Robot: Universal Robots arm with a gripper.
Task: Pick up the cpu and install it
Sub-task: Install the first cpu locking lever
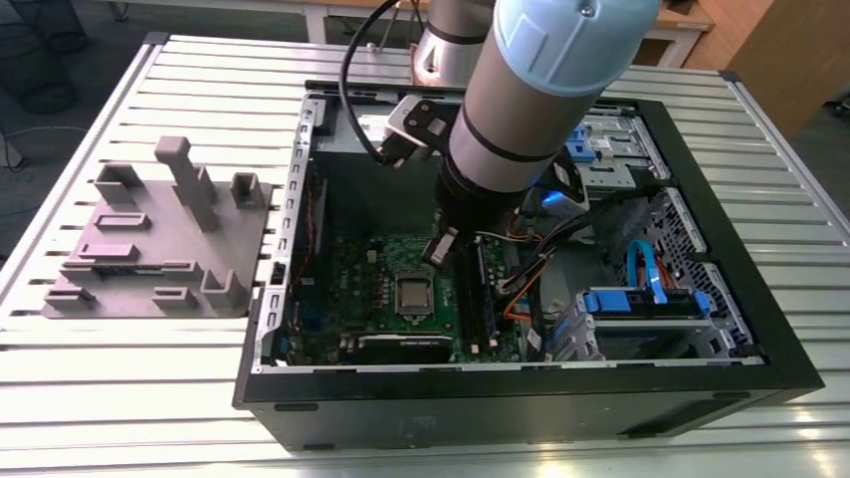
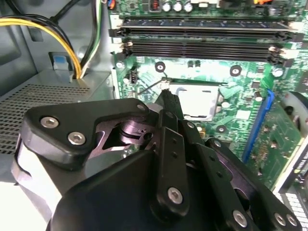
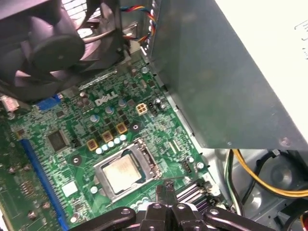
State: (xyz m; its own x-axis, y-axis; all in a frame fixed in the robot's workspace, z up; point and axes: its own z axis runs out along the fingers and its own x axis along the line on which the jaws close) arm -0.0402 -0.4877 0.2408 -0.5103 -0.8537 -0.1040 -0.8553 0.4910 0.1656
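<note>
My gripper (image 3: 165, 191) is hovering inside the open computer case (image 1: 531, 398), just above the green motherboard (image 3: 96, 139). Its fingers (image 2: 169, 103) are pressing together, holding nothing. The cpu (image 3: 120, 172) is lying flat in the metal-framed socket (image 3: 150, 161), silver top facing up, just beside my fingertips in both wrist views. The grey plastic fixture (image 1: 146, 249) is resting on the slatted table (image 1: 133, 398), outside the case.
</note>
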